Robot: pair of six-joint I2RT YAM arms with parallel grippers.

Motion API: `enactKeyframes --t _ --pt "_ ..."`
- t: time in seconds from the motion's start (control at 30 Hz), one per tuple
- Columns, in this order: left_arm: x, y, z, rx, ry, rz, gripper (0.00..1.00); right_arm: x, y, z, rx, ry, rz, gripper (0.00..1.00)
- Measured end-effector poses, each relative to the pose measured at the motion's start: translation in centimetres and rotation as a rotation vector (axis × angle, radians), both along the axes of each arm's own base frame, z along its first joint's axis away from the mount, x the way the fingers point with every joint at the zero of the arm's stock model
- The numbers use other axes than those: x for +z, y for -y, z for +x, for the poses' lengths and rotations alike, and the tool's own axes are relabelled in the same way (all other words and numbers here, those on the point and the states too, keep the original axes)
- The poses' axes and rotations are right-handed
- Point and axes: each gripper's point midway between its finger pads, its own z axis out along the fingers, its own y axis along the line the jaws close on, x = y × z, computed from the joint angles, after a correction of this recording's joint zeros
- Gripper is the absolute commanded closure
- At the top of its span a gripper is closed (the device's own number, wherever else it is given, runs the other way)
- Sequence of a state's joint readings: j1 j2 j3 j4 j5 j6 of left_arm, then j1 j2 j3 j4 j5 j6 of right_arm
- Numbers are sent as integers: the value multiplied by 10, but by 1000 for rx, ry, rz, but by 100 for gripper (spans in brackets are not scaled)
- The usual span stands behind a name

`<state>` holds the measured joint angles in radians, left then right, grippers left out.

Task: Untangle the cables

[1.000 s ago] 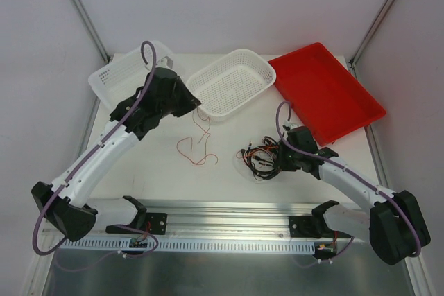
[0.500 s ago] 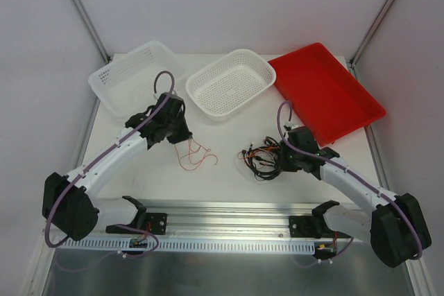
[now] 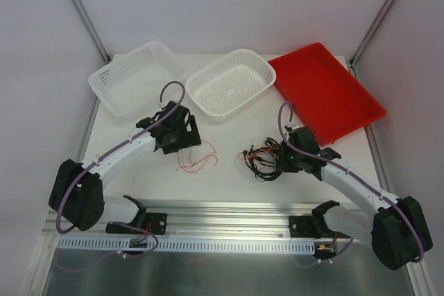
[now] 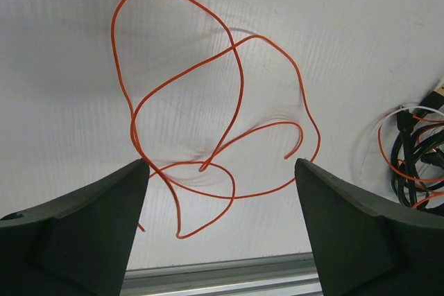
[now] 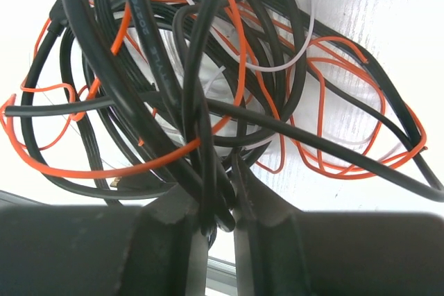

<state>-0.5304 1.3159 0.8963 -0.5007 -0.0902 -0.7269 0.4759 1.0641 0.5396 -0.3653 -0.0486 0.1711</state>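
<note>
Our left jaws stand wide open, low over one loose orange wire [image 4: 232, 48] that lies in slack loops on the tabletop [image 3: 229, 136], to the near-left of the oval basket [image 3: 232, 84]. Our right jaws are clamped on a few black strands of the tangle [image 3: 263, 159], which sits to the near-right of that basket.

We judge the step in hand to be laying down the loose orange wire. To do it well, we lower the left arm further to the loose wire. Then we cross to the tangle and take a single outer orange strand near its end. We hold the right grip firm as an anchor and pull slowly away from it, since a snag could haul the whole knot along.
</note>
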Motion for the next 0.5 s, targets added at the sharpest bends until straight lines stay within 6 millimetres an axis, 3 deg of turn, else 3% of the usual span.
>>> enactKeyframes --t 0.1,0.2,0.43,0.5 --pt "-8 0 -1 -7 -15 12 7 1 0 -1 0 1 1 76" --pt "-19 4 -5 -25 -45 31 10 3 1 -2 0 6 3 72" --pt "-54 15 -16 -83 -132 106 36 8 2 -4 8 14 3 54" --pt "-63 15 -16 -83 -153 129 52 10 2 -3 11 20 4 47"
